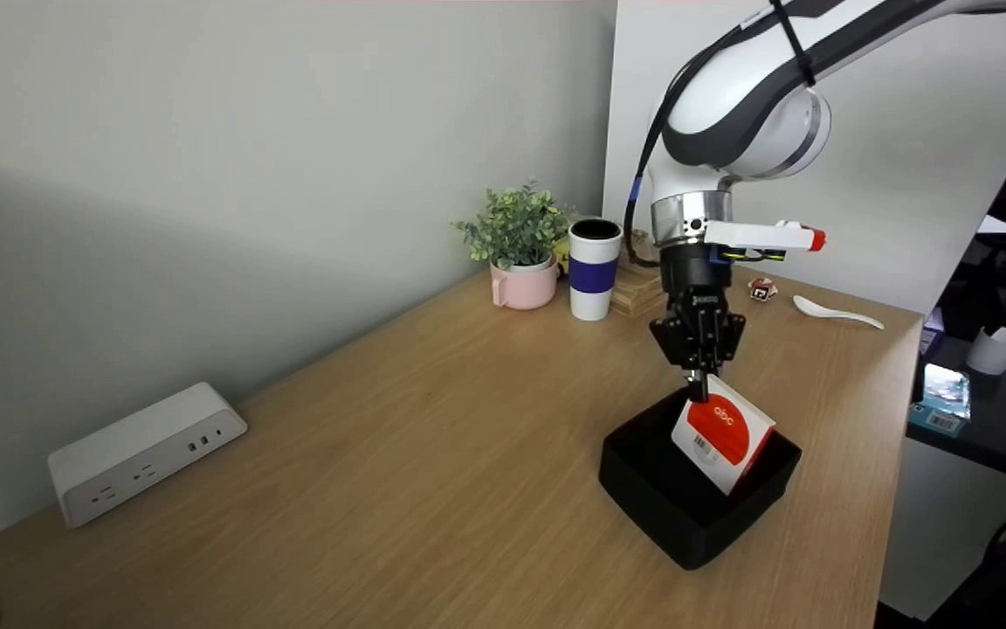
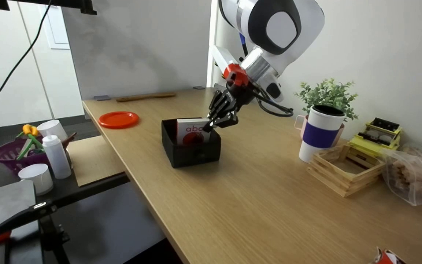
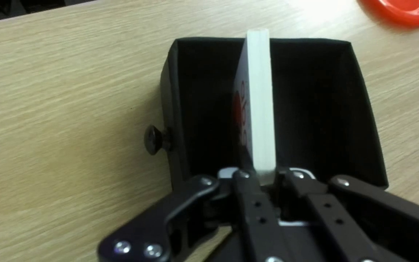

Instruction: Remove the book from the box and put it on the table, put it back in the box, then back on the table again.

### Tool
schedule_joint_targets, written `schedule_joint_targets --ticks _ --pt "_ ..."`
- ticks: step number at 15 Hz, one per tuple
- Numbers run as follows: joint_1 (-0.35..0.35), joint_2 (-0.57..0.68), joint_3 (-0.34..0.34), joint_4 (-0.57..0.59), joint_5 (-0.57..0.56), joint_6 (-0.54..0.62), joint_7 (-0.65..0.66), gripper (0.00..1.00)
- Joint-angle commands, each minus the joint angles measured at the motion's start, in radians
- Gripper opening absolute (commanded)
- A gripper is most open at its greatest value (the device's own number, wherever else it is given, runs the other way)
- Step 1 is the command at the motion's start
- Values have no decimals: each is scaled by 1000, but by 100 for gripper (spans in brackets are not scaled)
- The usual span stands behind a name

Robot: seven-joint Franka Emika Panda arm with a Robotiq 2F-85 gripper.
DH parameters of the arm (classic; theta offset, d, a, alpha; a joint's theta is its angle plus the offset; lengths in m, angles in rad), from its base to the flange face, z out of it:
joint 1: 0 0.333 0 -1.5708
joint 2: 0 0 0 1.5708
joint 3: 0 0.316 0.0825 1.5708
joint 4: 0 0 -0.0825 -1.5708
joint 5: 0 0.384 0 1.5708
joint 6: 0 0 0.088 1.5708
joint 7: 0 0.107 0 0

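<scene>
Most of what we had was the table [image 1: 381, 472], with the arm [image 1: 713, 87] hanging over it. An exterior view alone gave us the strip [image 1: 147, 454], white, sockets and ports along its side. All three views had the box [image 1: 651, 514], black and square on the table. We saw the crate [image 2: 330, 176] almost whole in an exterior view, just beside the cup [image 2: 321, 132]; the red plate [image 2: 118, 120] showed there and at the corner of the wrist view. On to the gripper [image 3: 266, 178]: jaws closed, pinching an upper corner of the book [image 1: 721, 432], its own pale print too tiny for us. And the book? Tilted, lower part inside the box, top above the rim! On its red-patched face we read white "abc", a barcode [image 1: 702, 444] below; on the opposite face, red "abc" over a red disc [image 2: 193, 138], partly hidden by the box wall. Smaller still, an exterior view had the spoon [image 1: 833, 313], and the wrist view showed us the box's knob [image 3: 154, 140] plainly.
</scene>
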Motion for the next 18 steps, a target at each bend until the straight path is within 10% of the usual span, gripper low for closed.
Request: schedule_joint_targets --ticks 1,18 --pt "2 -81 1 -66 5 16 29 3" --pt "-5 -459 -50 -387 11 168 249 3"
